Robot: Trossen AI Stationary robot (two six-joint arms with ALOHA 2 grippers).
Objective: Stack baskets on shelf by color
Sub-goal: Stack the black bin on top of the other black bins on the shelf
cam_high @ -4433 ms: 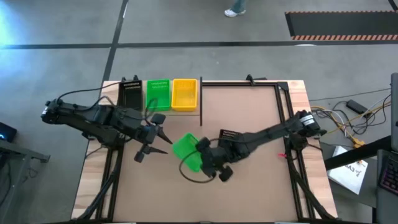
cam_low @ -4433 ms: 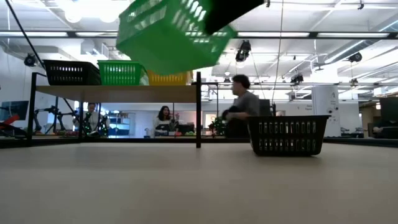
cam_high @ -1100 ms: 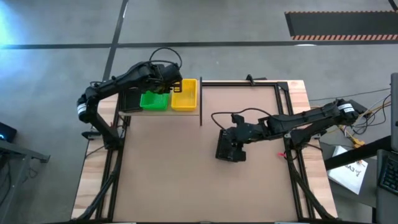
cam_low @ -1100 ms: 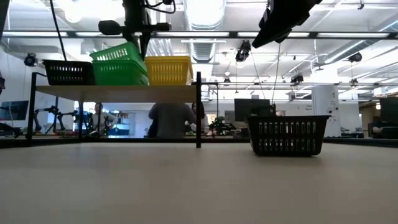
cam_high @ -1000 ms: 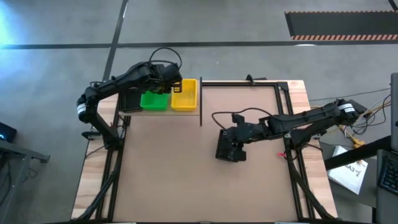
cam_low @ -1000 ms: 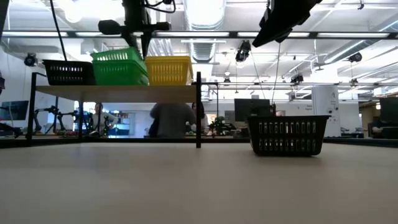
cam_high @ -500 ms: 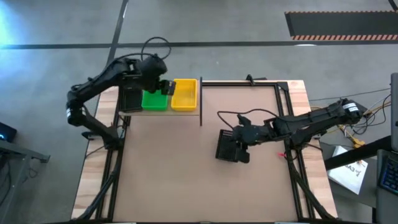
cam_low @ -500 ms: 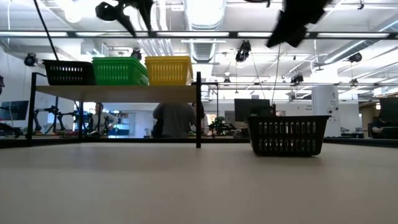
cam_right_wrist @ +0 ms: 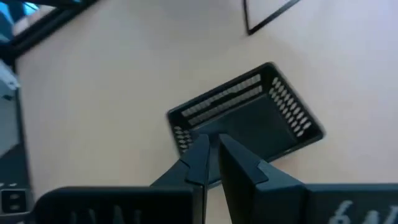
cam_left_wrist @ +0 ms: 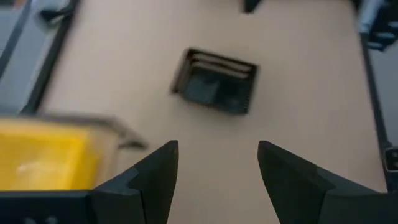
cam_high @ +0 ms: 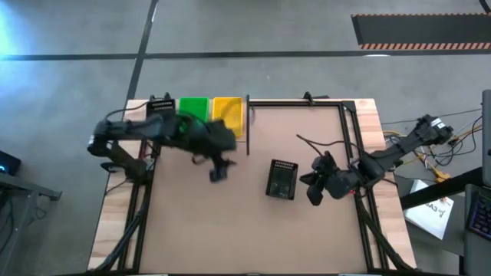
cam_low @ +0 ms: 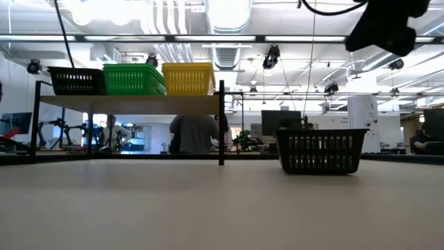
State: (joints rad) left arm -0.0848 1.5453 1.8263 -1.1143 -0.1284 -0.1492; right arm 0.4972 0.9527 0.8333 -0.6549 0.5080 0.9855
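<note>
The shelf (cam_low: 132, 103) stands at the table's far left. On it rest black baskets (cam_low: 78, 80), green baskets (cam_low: 134, 78) and yellow baskets (cam_low: 187, 78), side by side; they also show in the high view as black (cam_high: 161, 107), green (cam_high: 193, 106) and yellow (cam_high: 228, 113). One black basket (cam_high: 281, 178) stands upright on the tabletop near the middle. My left gripper (cam_high: 217, 170) is open and empty over the table, between the shelf and that basket (cam_left_wrist: 214, 81). My right gripper (cam_high: 314, 188) is shut and empty, raised to the right of the basket (cam_right_wrist: 245, 121).
The shelf's black post (cam_low: 221, 121) stands between the shelf and the table basket (cam_low: 321, 151). A black frame (cam_high: 349, 130) runs along the table's far and right edges. Bare brown tabletop (cam_high: 230, 230) lies toward the near edge. People show in the room behind the table.
My left gripper has let the green basket settle level on the green stack, risen off it, and swung toward the table's middle and near side. My right gripper has drawn back from above the black table basket toward the table's right edge. That basket has stayed put.
</note>
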